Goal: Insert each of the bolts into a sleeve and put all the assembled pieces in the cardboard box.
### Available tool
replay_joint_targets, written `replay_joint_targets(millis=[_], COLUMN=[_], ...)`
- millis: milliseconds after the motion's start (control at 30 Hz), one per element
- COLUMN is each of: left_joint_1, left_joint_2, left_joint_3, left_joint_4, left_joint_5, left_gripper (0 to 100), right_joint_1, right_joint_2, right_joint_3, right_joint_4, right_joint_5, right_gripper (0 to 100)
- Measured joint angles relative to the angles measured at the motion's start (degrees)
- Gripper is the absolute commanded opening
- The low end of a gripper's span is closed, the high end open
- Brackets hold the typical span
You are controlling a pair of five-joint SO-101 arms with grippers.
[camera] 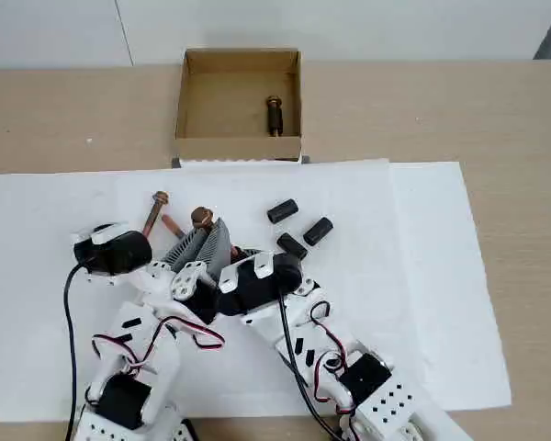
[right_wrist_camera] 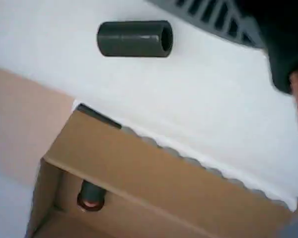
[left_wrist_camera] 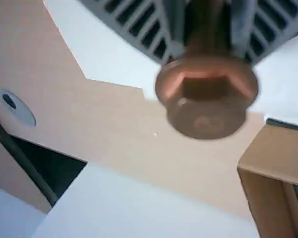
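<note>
Left gripper (camera: 199, 231) is at mid-sheet, its grey fingers (left_wrist_camera: 134, 20) clamped on the shank of a copper bolt (left_wrist_camera: 206, 96). The hex head stands proud of the tips and points toward the cardboard box (camera: 193, 96). Right gripper (camera: 222, 244) sits close against it. Whether it grips anything cannot be told: its wrist view gives only a dark blur and a trace of copper nearby. One assembled piece (camera: 274, 115) lies in the box. A white sheet (camera: 422, 276) covers the bench (camera: 514, 119). On it, a loose bolt (camera: 154, 211) lies on the left arm's side of the grippers. The nearest sleeve (camera: 291, 245) is just beside the right arm, with the second sleeve (camera: 318, 230) and third sleeve (camera: 282, 211) near it. Judgement: the step in hand is mating the held bolt with a sleeve. The hold near the head suits this, leaving the shank end free. Bore and shank should share one axis before any push. Feed slowly; if it binds, back off and re-align rather than force. Release only once the head seats on the sleeve's rim.
</note>
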Motion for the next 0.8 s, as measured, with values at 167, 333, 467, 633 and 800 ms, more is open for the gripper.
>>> replay_joint_targets(millis=[167, 333, 467, 633, 800], left_joint_1=[0.88, 3.96, 4.75, 4.84, 4.84], left_joint_2=[0.00, -0.09, -0.09, -0.18, -0.18], left_joint_3=[0.62, 0.62, 0.44, 0.35, 0.35], left_joint_4=[0.00, 4.31, 7.30, 8.44, 8.70], left_joint_5=[-0.26, -1.41, -1.49, -2.73, -4.13], left_gripper=[1, 1, 1, 1, 5], right_joint_1=[0.00, 0.00, -0.09, -0.09, -0.09], right_joint_2=[0.00, 0.00, 0.09, 0.09, 0.09], right_joint_3=[0.00, 0.00, 0.09, 0.18, 0.26], right_joint_4=[0.00, 0.00, -1.93, -1.93, -1.93], right_joint_5=[0.00, 0.00, 0.00, 0.18, 0.18], right_gripper=[0.3, 0.3, 0.3, 0.3, 0.3])
